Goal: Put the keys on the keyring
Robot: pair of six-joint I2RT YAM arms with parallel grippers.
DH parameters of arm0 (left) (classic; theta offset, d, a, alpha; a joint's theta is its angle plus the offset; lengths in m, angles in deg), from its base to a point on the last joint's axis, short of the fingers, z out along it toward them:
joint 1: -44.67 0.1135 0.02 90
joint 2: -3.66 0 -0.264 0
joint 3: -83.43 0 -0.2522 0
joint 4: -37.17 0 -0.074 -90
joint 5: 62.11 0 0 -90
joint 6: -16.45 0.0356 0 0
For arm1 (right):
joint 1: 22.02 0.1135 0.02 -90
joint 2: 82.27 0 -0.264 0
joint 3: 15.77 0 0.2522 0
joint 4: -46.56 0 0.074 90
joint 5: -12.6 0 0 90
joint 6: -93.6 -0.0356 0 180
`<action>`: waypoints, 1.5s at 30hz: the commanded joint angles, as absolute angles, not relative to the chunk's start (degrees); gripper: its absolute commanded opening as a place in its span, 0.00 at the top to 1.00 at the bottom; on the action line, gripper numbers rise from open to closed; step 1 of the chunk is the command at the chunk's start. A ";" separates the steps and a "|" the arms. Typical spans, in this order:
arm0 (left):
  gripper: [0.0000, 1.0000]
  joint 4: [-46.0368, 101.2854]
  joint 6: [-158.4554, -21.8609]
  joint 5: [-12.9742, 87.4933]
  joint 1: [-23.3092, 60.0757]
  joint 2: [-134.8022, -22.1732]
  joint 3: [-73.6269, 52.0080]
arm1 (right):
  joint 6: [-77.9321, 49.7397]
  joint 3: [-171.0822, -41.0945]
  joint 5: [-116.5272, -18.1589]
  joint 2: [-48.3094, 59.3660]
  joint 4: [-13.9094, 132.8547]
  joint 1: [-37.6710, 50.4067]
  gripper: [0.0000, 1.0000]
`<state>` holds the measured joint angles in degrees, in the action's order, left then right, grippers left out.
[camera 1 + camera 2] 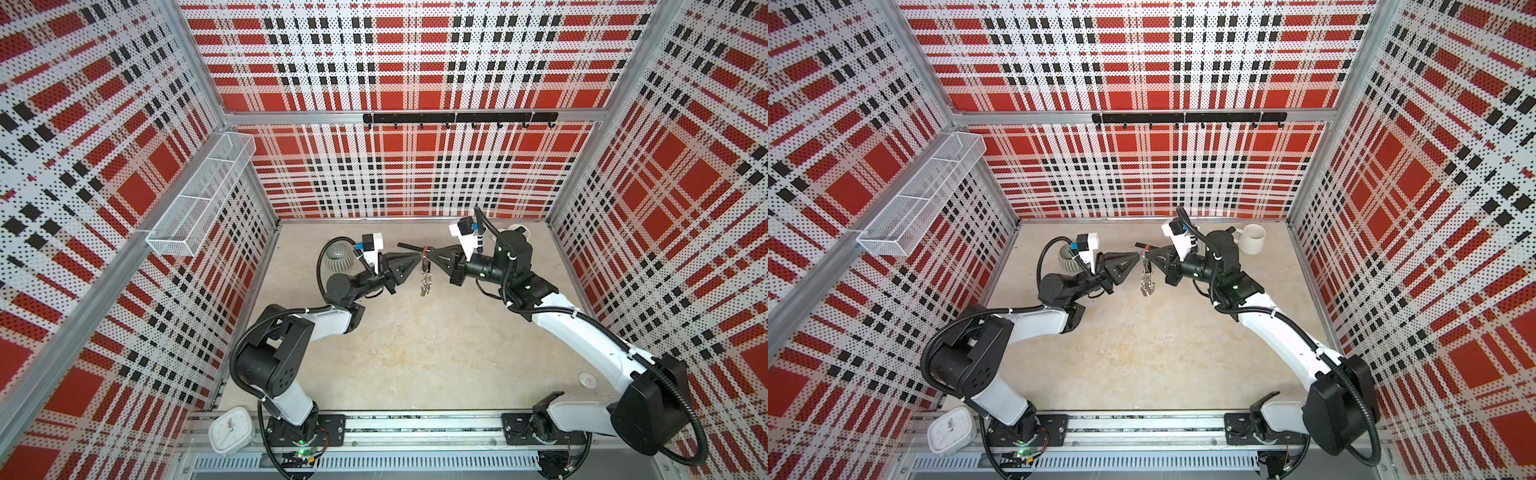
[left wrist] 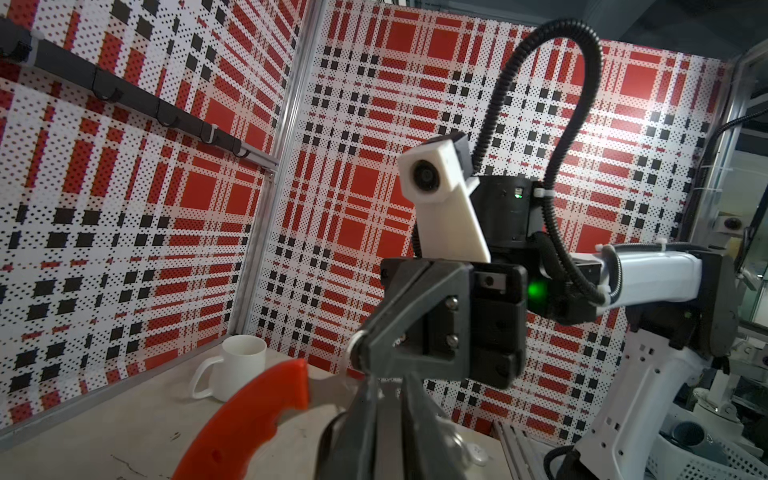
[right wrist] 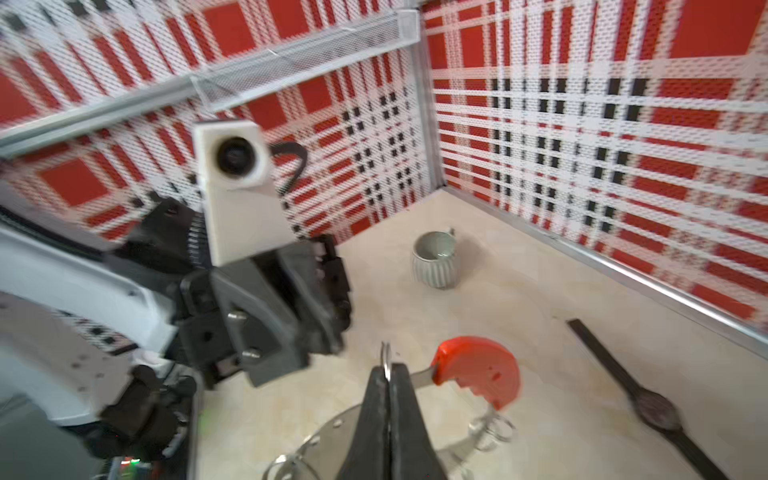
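**Hidden or unclear.** I cannot single out the key tag. In both top views the keyring [image 1: 424,274] is only a small silvery dangle, and the right wrist view is blurred. In that view my own fingers cover the middle of its plate, and the frame edge cuts off its lower part.

My right pincer [image 3: 388,374] is clenched on the keyring, with a silver ring [image 3: 385,356] standing edge-on out of the tips. My left pincer [image 1: 415,255] points at it from the opposite side, its tip just beside it. I cannot tell whether it is released or grasping.

The keyring hangs in the air between the two pincers, over the far middle of the tabletop [image 1: 415,353]. My left wrist half hides the cup [image 1: 338,257].

**Surface and room.** The tabletop is pale beige, matte and faintly mottled like stone. Perforated walls printed in red, black and white plaid stand in aluminium framing. A wire basket [image 1: 199,195] hangs on the left wall and a black hook rail [image 1: 457,117] on the back wall. A white clock [image 1: 228,430] sits at the near left corner.

**Materials and shapes.** The keyring is a flat grey plate pierced with small holes, topped by a curved red bar [image 3: 478,370] with a stepped edge. The cup is grey and ribbed, and the mug [image 1: 1252,239] is smooth and white. The wristwatch [image 3: 656,411] lies flat near the far wall, with a black strap and a round face.
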<state>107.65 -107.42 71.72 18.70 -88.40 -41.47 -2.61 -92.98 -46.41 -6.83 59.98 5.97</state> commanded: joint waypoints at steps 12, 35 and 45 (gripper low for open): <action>0.74 63.18 -70.89 72.13 16.00 -81.69 -32.40 | 23.53 -101.10 -55.39 -6.23 79.91 5.95 1.00; 0.74 55.84 -70.65 79.81 16.87 -86.21 -24.33 | 20.52 -98.19 -47.46 -8.00 76.87 7.19 1.00; 0.78 54.79 -71.26 81.82 18.11 -86.36 -24.05 | 20.48 -98.35 -47.22 -8.07 76.32 7.17 1.00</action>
